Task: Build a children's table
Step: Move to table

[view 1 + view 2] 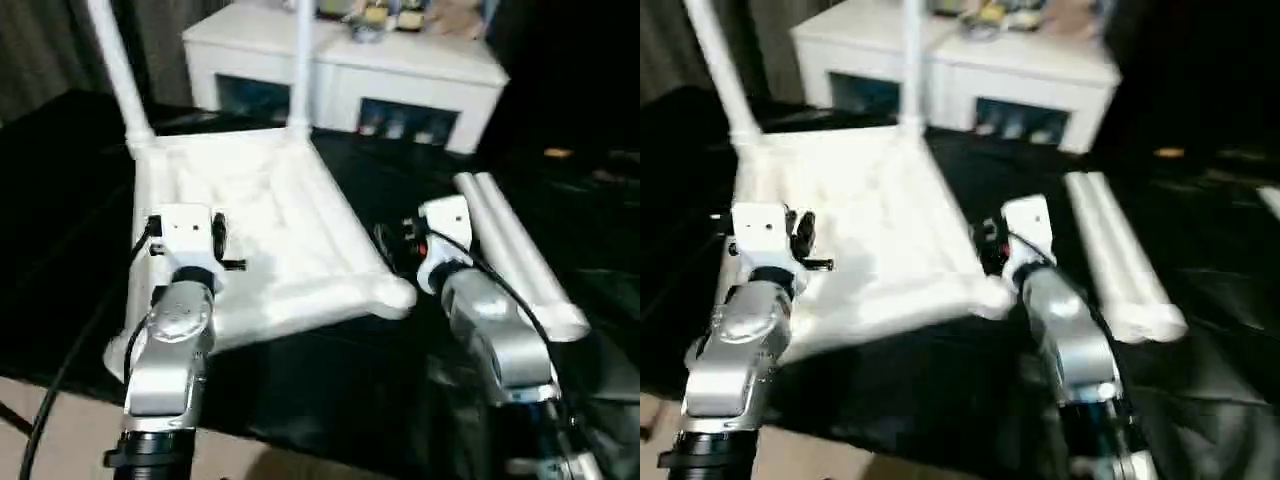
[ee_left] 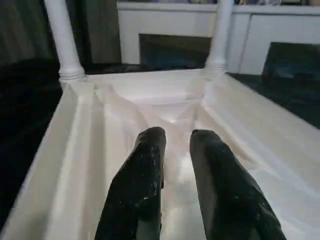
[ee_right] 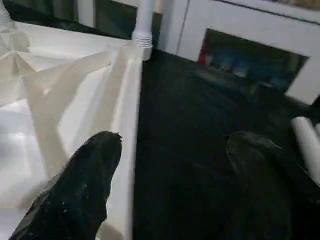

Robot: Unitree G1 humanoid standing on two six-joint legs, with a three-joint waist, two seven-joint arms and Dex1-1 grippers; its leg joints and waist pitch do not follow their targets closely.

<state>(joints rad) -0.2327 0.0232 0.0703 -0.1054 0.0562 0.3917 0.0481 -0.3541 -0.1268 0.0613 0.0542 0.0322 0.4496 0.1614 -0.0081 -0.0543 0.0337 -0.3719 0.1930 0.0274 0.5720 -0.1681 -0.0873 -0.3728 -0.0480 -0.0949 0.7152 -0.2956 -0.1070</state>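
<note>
The children's table top (image 1: 270, 200) lies upside down on a black-covered surface, ribbed underside up. Two white legs stand upright in its far corner sockets, one at the left (image 1: 118, 70) and one at the right (image 1: 300, 70). Two loose legs (image 1: 520, 250) lie side by side to the right of the top. My left gripper (image 2: 176, 137) hovers over the near left part of the underside, its fingers a narrow gap apart with nothing between them. My right gripper (image 3: 175, 140) is wide open at the top's right rim (image 3: 131, 100), one finger (image 3: 85, 175) over the underside, the other over the black cover.
A white cabinet (image 1: 350, 70) with glass doors stands behind the work surface, small items on its top. The black cover (image 1: 400, 170) spreads around the table top. A light floor strip shows at the near left edge.
</note>
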